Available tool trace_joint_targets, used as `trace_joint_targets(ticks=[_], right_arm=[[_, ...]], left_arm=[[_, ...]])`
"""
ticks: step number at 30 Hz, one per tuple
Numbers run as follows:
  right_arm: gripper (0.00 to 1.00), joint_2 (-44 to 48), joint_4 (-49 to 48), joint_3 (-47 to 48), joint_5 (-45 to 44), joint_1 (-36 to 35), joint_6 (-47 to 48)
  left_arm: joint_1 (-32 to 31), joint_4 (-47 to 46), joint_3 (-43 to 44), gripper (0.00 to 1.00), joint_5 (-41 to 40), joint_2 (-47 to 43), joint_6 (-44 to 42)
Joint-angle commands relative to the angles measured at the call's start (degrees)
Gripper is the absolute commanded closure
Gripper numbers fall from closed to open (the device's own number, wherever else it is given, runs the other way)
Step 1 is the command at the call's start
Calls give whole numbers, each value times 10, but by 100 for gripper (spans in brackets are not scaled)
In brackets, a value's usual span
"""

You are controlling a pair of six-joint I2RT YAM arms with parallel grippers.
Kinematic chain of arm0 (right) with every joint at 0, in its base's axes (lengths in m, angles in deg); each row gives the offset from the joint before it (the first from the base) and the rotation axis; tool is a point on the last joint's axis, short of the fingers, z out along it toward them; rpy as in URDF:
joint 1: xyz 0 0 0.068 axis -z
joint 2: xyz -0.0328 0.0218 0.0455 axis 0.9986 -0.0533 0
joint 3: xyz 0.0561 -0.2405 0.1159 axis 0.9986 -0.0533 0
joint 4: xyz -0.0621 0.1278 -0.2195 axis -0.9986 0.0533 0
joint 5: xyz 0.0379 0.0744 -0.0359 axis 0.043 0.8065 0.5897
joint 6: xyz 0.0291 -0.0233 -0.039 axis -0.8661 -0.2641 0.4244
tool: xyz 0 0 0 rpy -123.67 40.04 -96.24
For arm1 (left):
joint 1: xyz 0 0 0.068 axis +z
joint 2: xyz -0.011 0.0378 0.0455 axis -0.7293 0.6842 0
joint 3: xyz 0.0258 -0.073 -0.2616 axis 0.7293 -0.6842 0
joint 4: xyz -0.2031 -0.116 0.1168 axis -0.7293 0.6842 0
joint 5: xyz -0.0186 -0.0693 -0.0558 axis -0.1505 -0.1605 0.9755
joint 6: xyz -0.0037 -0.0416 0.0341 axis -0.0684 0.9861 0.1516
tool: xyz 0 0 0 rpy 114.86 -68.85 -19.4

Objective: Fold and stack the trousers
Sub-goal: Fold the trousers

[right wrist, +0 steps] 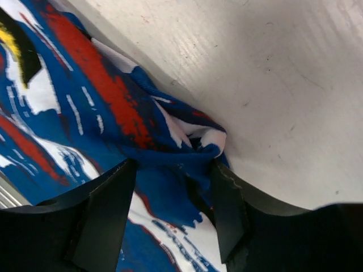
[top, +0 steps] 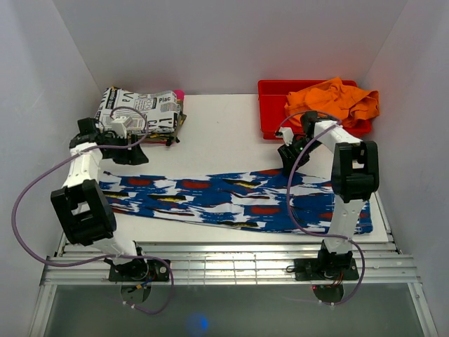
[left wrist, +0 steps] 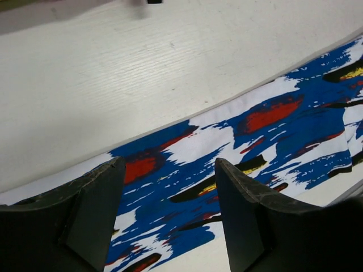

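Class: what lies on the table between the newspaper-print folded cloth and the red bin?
Only bare white table between the newspaper-print cloth and red bin, in the top view.

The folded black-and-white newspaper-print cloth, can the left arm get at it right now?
Probably yes: the left gripper hangs open just in front of the folded black-and-white newspaper-print cloth, nothing between them.

My trousers point(top: 231, 200) are soft matt cloth, thin, crumpling into small folds at the edge under my right wrist camera. My table point(top: 224, 133) looks like white-painted wood, faint grain lines, a few scuffs, low sheen. My left fingers point(left wrist: 96, 215) are black matt plastic with slightly rough, worn edges. Far right, the red bin point(top: 270, 112) is smooth glossy plastic, holding matt orange cloth point(top: 337, 102). The printed folded cloth point(top: 140, 112) looks matt too.
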Motion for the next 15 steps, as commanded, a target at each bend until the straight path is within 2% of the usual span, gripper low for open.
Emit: trace_joint_targets(ticks=[1,2,3,5,6,7,8,9,10,11,15], right_arm=[[46,-5,-5,15,3,-1,0],[53,-13,-10,16,4,-1,0],[68,-18,-11,19,12,-1,-2],[70,-27,-6,40,34,-1,-9],[62,-27,-1,51,45,-1,-10],[50,-27,4,67,54,-1,-16],[35,-21,14,71,60,0,-21],[11,-14,15,72,64,-1,-27],[5,-3,16,68,64,0,-31],[3,22,16,50,60,0,-31],[6,87,35,-10,13,27,-23]], left_arm=[[-70,-27,-16,26,29,-2,17],[-87,-33,-19,27,25,0,19],[-125,-41,-20,30,24,2,19],[-167,-46,-19,33,16,16,12],[-215,-62,-17,34,9,20,14],[-234,-72,-14,34,2,33,21],[-251,-79,-1,34,1,42,34],[-283,-90,8,32,-1,53,41],[-300,-94,21,29,-5,67,50],[-314,-99,34,28,-8,97,64],[-391,-129,113,27,-16,172,92]])
